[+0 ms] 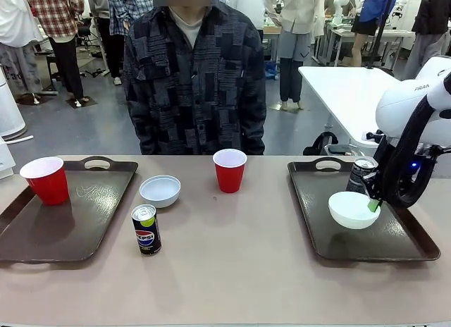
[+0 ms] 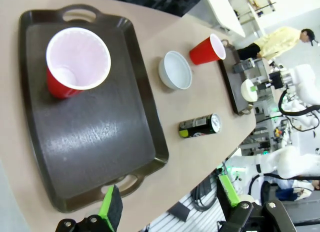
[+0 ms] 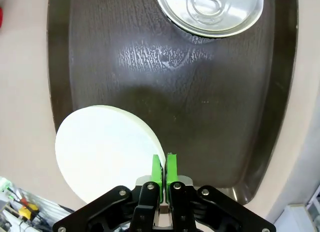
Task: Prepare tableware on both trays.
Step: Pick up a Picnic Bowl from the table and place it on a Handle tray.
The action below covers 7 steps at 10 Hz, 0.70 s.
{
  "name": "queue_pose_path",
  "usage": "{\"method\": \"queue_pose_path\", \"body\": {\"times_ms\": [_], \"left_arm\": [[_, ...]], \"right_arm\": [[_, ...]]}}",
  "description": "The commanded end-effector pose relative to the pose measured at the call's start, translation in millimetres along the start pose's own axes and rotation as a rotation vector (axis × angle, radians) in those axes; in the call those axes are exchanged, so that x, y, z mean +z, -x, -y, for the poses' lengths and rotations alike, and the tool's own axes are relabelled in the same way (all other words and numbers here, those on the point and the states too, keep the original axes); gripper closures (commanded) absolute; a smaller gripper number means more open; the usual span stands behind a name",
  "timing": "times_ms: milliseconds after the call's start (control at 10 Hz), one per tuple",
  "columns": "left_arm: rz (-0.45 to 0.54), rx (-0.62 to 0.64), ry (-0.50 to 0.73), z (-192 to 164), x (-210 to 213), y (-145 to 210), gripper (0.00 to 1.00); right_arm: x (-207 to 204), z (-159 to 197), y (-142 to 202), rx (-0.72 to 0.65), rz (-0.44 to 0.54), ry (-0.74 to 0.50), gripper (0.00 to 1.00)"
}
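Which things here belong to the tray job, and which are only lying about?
Job: two dark brown rectangular plastic trays, two red plastic cups, two shallow white round bowls, dark Pepsi can, black-silver can.
Lying about: white background table, dark item beside it.

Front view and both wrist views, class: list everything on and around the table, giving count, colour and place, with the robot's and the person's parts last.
trays: 2, dark brown; one at the table's left end, one at its right end
red cups: 2, white inside; one on the left tray, one on the bare table mid-far
white bowls: 2; one on the table beside the left tray, one held just above the right tray
Pepsi can: 1, dark; upright on the table between the trays
black-silver can: 1; far part of the right tray
table: 1, tan
left gripper: open, beyond the left tray's near end
right gripper: pads together at the rim of the white bowl above the right tray
person: dark patterned shirt, far side
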<state>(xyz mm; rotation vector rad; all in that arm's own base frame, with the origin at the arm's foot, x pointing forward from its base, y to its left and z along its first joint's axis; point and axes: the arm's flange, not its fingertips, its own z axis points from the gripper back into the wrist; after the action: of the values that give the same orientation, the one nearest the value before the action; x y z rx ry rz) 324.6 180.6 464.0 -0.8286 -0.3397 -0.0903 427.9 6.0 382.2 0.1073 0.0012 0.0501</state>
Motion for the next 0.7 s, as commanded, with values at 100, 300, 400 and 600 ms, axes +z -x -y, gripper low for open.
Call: {"method": "queue_pose_path", "body": {"times_ms": [100, 300, 400, 600], "left_arm": [[0.011, 0.014, 0.007, 1, 2, -1, 0.00], [0.011, 0.014, 0.007, 1, 2, -1, 0.00], [0.011, 0.014, 0.007, 1, 2, -1, 0.00], [0.011, 0.014, 0.007, 1, 2, -1, 0.00]], "right_arm": [[-15, 0, -9, -0.035, 0.004, 0.044, 0.96], [-25, 2, -10, -0.027, -0.008, 0.068, 0.96], [-25, 2, -9, -0.027, -0.015, 0.070, 0.85], [-19, -1, -6, -0.030, -0.011, 0.068, 0.36]]}}
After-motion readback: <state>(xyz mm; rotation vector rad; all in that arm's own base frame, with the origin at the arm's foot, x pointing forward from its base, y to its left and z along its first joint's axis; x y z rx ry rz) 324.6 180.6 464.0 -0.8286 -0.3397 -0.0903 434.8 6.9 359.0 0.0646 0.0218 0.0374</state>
